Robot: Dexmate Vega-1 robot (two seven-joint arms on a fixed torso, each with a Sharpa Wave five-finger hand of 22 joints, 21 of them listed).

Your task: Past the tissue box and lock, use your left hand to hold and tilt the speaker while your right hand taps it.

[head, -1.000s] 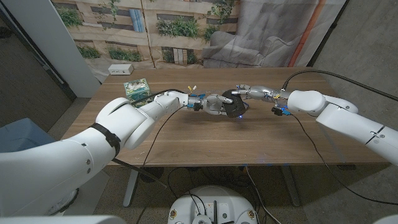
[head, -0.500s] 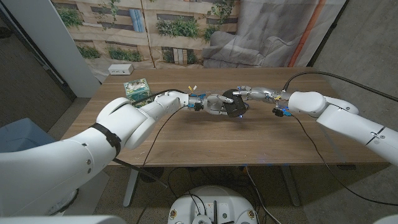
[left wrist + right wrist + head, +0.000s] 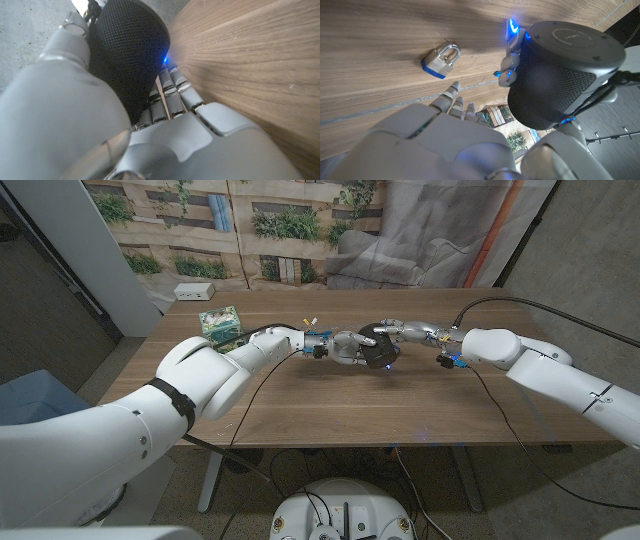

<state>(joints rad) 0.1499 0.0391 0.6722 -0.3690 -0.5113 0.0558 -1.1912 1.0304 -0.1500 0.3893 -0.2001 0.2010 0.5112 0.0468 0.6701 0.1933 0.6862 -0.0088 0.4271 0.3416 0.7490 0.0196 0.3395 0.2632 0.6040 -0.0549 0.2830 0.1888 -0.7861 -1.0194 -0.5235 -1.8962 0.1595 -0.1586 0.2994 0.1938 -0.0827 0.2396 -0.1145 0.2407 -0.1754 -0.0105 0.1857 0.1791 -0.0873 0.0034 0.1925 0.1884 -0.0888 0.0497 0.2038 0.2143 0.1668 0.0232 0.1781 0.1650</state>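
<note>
The black mesh speaker is held tilted above the table's middle, a blue light glowing on my left hand's fingertip beside it. My left hand grips it from the left, fingers wrapped round its body. My right hand comes in from the right with fingers stretched out over the speaker's top; whether they touch it I cannot tell. In the right wrist view the speaker leans beside my right hand's fingers. A silver padlock with a blue base lies on the wood. The green tissue box sits at the back left.
A white socket strip lies at the table's far left corner. Black cables run from both wrists over the table. Bare wood stretches along the near half. A printed backdrop hangs behind the table.
My right arm has barely moved, keeping its fingers over the speaker's top. The left hand keeps its grip on the speaker in the same place.
</note>
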